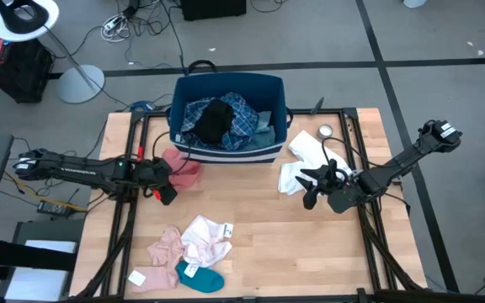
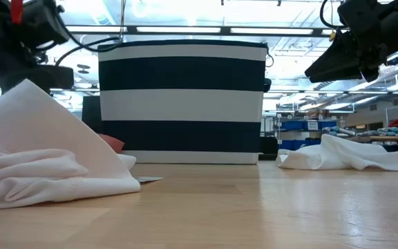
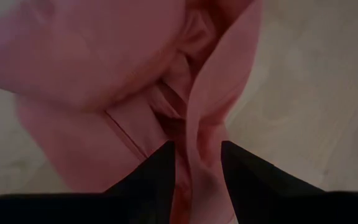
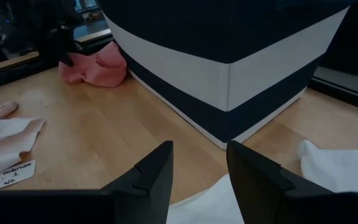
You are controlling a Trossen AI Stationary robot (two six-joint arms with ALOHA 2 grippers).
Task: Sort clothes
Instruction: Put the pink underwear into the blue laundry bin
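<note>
Left gripper (image 3: 197,171): jaws open at coral-red garment (image 1: 181,166).
Right gripper (image 4: 199,168): jaws spread, nothing held, over white garment (image 1: 297,172).

From above, the dark bin (image 1: 226,118) holds the plaid shirt (image 1: 247,118) under a black piece (image 1: 213,122). The teal socks (image 1: 200,278) run close to the bench's front edge. Small white tags (image 1: 137,277) there are too small to read. Up close, the coral-red piece (image 3: 104,81) is blurred.
</note>
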